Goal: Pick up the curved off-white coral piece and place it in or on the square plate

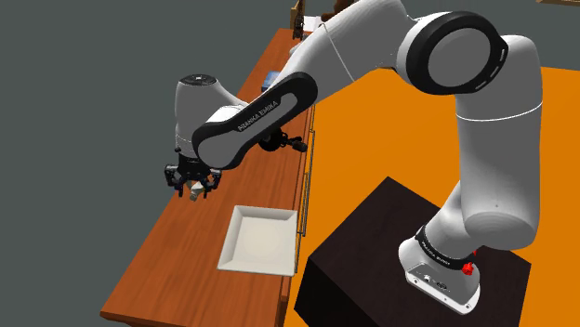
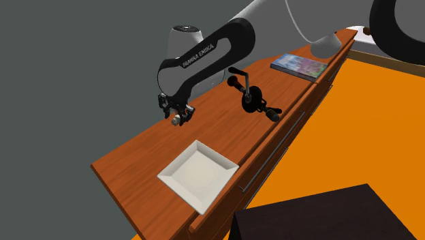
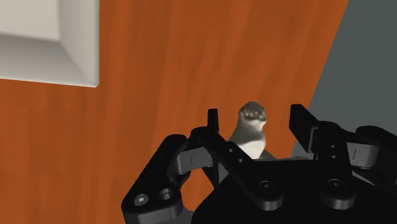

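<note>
The coral piece [image 3: 252, 130] sits between my gripper's open fingers, on the desk [image 3: 159, 89] and near the square plate [image 3: 44, 60]. I have no hold on it yet; once I do, I think a quick swing may let it slip and fall short of the plate.

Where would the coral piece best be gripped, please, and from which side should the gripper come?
Probably across its slim pale body, from straight above the wooden counter. The coral piece runs lengthwise along the gripper, narrower than its span, with its mottled rounded end pointing away, so a pinch across suits it.
</note>
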